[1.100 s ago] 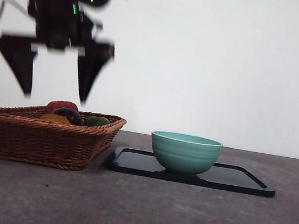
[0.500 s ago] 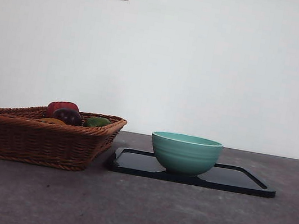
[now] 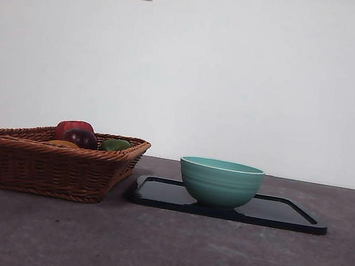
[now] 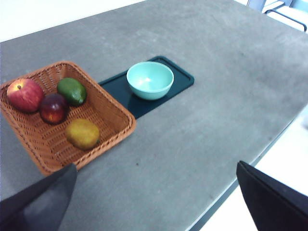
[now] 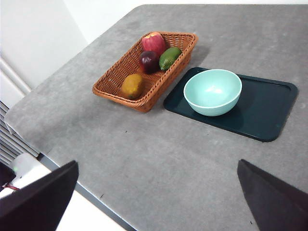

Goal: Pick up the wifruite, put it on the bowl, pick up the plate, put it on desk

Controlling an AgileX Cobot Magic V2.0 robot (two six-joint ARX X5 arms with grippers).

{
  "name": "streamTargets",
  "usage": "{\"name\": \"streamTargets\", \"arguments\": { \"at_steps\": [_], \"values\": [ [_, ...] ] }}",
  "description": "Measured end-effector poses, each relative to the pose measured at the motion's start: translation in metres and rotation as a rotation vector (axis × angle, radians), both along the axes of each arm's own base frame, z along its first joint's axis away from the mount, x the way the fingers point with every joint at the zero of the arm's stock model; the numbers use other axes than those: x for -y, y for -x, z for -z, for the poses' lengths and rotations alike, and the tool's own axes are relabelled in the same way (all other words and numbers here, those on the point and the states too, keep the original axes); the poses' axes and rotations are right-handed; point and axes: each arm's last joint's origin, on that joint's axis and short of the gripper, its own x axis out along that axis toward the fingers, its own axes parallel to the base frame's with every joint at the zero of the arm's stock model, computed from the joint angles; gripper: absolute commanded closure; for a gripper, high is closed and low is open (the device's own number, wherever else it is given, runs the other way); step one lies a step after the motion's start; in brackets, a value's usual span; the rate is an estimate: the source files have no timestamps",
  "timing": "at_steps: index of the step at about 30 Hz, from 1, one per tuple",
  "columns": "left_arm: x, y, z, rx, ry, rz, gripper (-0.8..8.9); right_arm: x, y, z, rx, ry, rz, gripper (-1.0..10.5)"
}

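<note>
Both arms are raised well clear of the desk (image 3: 211, 260). Left gripper (image 4: 154, 202) and right gripper (image 5: 159, 202) each have jaws spread wide, empty.

Risks, as I judge them:
- Wrong pick: the wifruite (image 5: 132, 85) lies in the wicker basket (image 5: 115, 77) close to a dark red-purple fruit (image 5: 148, 61), a green fruit (image 5: 169, 57) and a red apple (image 5: 154, 43). A descent slightly off would close on a neighbour.
- Its rounded shape may roll away under uneven jaw contact.
- The bowl (image 5: 212, 92) stands on the plate (image 5: 269, 110); lifting the plate could tip or slide it.

Containers: in the right wrist view the wifruite sits at about 7 o'clock of the basket, other fruits toward 1 o'clock. Bowl: empty. Plate holds only the bowl.
</note>
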Motion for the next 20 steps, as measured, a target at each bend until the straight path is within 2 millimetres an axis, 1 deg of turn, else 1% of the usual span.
{"name": "streamTargets", "arguments": {
  "at_steps": [3,6,9,11,15,20],
  "values": [
    [-0.002,0.004,0.011,0.01,-0.014,0.009,2.82,0.0,0.0,0.0,-0.013,-0.013,0.007,3.9],
    [-0.002,0.004,0.01,0.023,-0.014,0.012,2.82,-0.002,-0.002,0.0,-0.046,-0.03,0.001,3.9],
    [-0.002,0.004,0.01,0.025,-0.016,0.013,2.82,-0.011,-0.015,-0.001,-0.104,-0.024,-0.012,3.9],
    [-0.002,0.004,0.01,0.025,-0.016,0.013,2.82,-0.021,-0.031,-0.001,-0.157,-0.004,-0.019,3.9],
    [-0.002,0.004,0.01,0.025,-0.016,0.013,2.82,-0.046,-0.07,0.002,-0.276,0.05,-0.022,3.9],
    [-0.002,0.004,0.01,0.025,-0.016,0.013,2.82,-0.082,-0.135,0.002,-0.448,0.137,0.013,3.9]
  ]
}}
